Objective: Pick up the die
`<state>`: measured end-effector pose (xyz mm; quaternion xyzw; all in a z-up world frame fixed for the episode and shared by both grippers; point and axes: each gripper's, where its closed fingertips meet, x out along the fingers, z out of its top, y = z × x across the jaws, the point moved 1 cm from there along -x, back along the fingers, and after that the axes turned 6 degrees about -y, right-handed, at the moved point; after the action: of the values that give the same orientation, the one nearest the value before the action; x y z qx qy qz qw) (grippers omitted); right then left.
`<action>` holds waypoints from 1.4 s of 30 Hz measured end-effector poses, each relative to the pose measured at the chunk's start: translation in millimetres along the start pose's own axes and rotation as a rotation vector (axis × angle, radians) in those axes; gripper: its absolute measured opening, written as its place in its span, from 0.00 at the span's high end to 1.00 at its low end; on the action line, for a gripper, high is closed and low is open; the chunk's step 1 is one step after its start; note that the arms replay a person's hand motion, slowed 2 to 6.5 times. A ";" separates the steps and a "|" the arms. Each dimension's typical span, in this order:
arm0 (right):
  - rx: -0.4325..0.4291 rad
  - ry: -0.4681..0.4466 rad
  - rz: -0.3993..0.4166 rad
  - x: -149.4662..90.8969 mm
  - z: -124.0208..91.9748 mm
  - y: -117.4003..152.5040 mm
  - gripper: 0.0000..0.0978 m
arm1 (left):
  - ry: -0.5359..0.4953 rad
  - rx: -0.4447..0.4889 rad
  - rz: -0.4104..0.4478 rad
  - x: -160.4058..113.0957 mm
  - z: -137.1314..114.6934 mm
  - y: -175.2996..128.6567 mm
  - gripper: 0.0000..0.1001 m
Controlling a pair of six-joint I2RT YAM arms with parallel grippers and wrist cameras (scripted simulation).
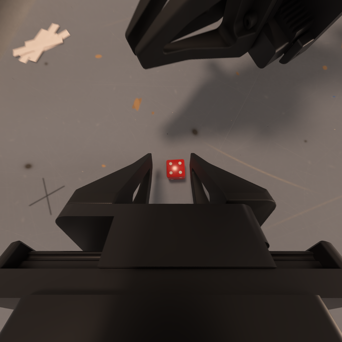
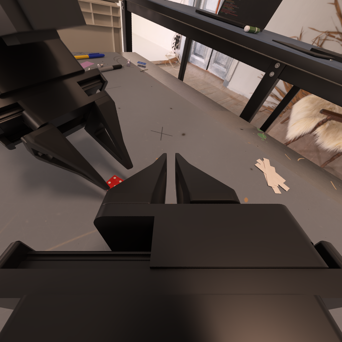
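A small red die (image 1: 175, 169) with white pips lies on the grey table (image 1: 92, 129). My left gripper (image 1: 171, 155) is open and points down over it, one finger on each side. The die sits nearer the right finger (image 1: 196, 172), with a visible gap on the left; I cannot tell if that finger touches it. In the right wrist view the die (image 2: 114, 181) shows between the left gripper's (image 2: 118, 176) tips, at table level. My right gripper (image 2: 171, 155) is shut and empty, hovering close beside the left one; it also shows in the left wrist view (image 1: 137, 50).
A pile of pale tape strips (image 2: 271, 175) lies to the right, and a drawn cross mark (image 2: 161, 133) is on the table beyond. Markers (image 2: 90, 55) and small parts lie at the far end. The table's far edge (image 2: 212, 103) runs under a black frame.
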<state>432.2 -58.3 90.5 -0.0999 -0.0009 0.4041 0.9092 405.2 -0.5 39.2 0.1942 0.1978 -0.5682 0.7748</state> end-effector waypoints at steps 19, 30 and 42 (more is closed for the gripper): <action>0.099 -0.042 -0.032 -3.3 1.9 -12.8 0.93 | 0.148 -0.088 -0.050 2.4 -13.7 -4.7 0.72; 0.101 -0.042 -0.033 -2.6 1.9 -13.4 0.93 | 0.162 -0.097 -0.049 7.7 -11.3 -5.5 0.77; 0.098 -0.039 -0.032 -1.0 1.6 -14.2 0.93 | 0.164 -0.072 -0.006 11.4 -11.8 -3.7 0.82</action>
<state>441.8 -68.1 94.8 -0.0471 -0.0004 0.3909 0.9192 403.8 -4.4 22.9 0.2115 0.2813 -0.5451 0.7609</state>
